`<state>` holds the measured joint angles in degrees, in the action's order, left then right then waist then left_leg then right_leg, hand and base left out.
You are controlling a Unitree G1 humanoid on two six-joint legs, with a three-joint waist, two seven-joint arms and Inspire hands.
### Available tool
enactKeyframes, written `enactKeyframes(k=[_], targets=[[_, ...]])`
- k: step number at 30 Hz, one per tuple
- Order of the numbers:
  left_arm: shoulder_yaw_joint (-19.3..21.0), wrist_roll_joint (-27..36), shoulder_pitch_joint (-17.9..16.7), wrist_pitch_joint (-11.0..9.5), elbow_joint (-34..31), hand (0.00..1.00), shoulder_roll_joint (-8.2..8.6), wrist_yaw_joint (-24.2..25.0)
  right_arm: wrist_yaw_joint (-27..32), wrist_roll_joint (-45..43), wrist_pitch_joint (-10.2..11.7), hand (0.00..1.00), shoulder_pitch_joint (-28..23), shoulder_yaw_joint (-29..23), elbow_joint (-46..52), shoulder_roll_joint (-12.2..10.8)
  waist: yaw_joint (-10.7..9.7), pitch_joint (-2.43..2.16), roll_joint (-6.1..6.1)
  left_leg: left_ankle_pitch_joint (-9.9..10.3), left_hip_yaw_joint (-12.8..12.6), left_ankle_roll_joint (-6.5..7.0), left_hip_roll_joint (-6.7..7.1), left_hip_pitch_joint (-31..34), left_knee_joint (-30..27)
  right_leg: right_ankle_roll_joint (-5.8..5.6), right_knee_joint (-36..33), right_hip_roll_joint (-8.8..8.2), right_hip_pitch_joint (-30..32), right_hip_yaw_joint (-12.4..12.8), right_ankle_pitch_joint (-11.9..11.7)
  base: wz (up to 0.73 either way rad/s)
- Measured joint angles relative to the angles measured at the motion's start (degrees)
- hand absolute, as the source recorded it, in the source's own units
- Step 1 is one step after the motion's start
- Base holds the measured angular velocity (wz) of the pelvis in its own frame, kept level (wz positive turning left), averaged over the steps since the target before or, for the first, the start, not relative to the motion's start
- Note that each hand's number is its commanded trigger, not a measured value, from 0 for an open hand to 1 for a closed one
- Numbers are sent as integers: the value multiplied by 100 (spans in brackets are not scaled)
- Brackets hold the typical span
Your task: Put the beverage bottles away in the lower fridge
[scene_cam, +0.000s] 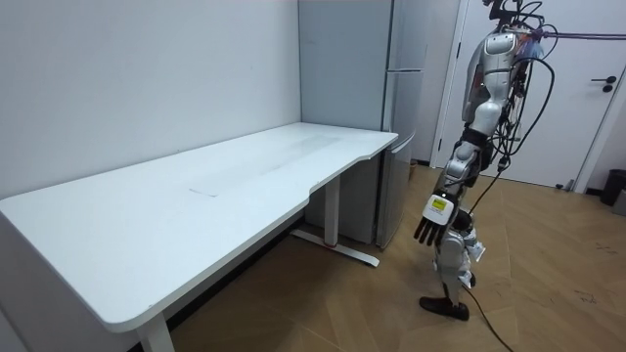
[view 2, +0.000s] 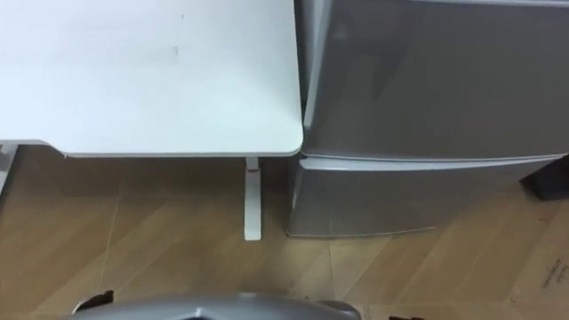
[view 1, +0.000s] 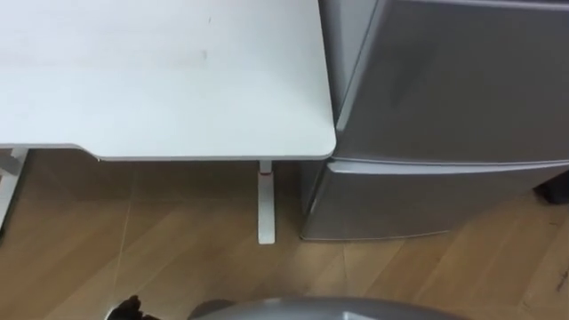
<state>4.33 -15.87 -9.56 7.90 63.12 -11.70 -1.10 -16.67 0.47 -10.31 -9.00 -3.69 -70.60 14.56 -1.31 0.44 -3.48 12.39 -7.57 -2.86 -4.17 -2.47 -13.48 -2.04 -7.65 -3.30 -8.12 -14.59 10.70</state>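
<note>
The fridge (view 1: 444, 116) runs off the eye views' top and right edges, the white surface (view 1: 160, 80) off the left and far edges, its left leg (view 1: 9, 182) half cut.

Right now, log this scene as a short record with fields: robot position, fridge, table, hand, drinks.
robot position: stands on the wood floor, facing the fridge and the table's end
fridge: silver, three doors, all shut; lower fridge door shut
table: white, beside the fridge, on its left in the eye views
left hand: hangs by the robot's side in the room view, fingers straight, holding nothing
drinks: none to be seen on the table or floor
</note>
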Motion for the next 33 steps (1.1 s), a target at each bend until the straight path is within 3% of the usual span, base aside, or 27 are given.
enactKeyframes(k=[6, 8, 10, 17, 21, 33], targets=[[9, -4, -21, 144, 56, 0, 169, 5, 557, -328, -175, 0, 174, 0, -372, -169, 5, 6, 162, 5, 21, -2, 14, -18, 38, -2, -4, -2, -12, 7, 26, 2], [10, -2, -26, 177, 101, 0, 202, 7, 641, -329, -182, 0, 182, 6, -378, -193, 12, -23, 181, 3, 24, -2, 15, -28, 37, -2, -11, -2, -19, 9, 26, 0], [23, -3, -93, 200, 107, 0, 205, 7, 767, -326, -181, 0, 252, 4, -438, -251, 12, -20, 206, 2, 33, -2, 15, -49, 37, 2, -9, -2, -32, 9, 29, 0], [31, -198, -74, 251, 102, 0, 205, 54, 854, -327, -178, 0, 424, 242, -475, -326, 117, 5, 73, 1, 36, -1, 71, -156, 74, -23, -16, -51, -89, 18, 102, 1], [-6, -235, -24, 320, 97, 0, 201, 63, 848, -325, -150, 0, 520, 480, -474, -362, 161, -22, 30, 2, 67, 0, 84, -137, 74, -27, -15, -58, -94, -4, 104, 4], [-280, -412, 33, 463, 97, 0, 203, 310, 788, -338, -175, 0, 591, 757, -477, -344, 164, -9, 61, 2, 123, 0, 90, -102, 76, -31, -9, -58, -92, -60, 113, 3]])
